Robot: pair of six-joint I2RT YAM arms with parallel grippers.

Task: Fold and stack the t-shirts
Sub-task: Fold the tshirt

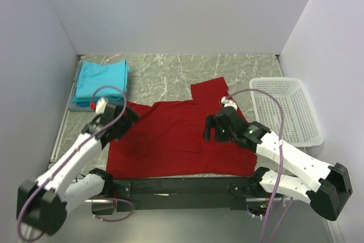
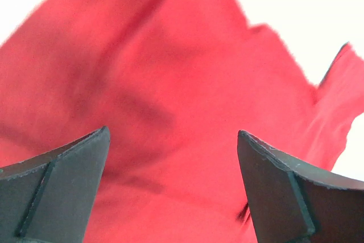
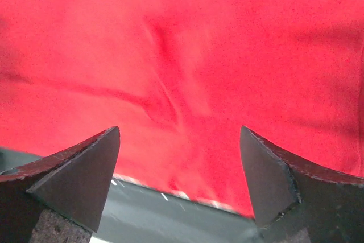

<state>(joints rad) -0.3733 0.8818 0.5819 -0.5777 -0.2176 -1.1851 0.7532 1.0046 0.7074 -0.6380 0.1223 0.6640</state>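
Dark red t-shirt: the dark red t-shirt (image 1: 176,135) is lying spread out, front flat, across the near middle of the worktop (image 1: 165,72). One sleeve is reaching toward the far right, and a long side is lying along the near edge by the arm bases.

Teal t-shirts: the teal t-shirts (image 1: 102,81) are sitting as a folded pile in the far left corner. They are lying apart from the red shirt, beyond its left end.

Left end effector: the left end effector (image 1: 126,119) is hovering over the left part of the red shirt. In the left wrist view it (image 2: 173,132) is standing wide open. Its dark fingers (image 2: 62,180) are spread with red cloth and some pale worktop showing beyond them and nothing held.

Right end effector: the right end effector (image 1: 209,128) is hanging over the right part of the red shirt, below the raised sleeve. In the right wrist view it (image 3: 180,129) is also gaping open. Its fingers (image 3: 74,180) are framing wrinkled red cloth and a strip of grey worktop. The tips are not touching the cloth.

Basket: a white lattice basket (image 1: 278,80) is resting at the right side of the worktop, beside the right arm and clear of the red shirt.
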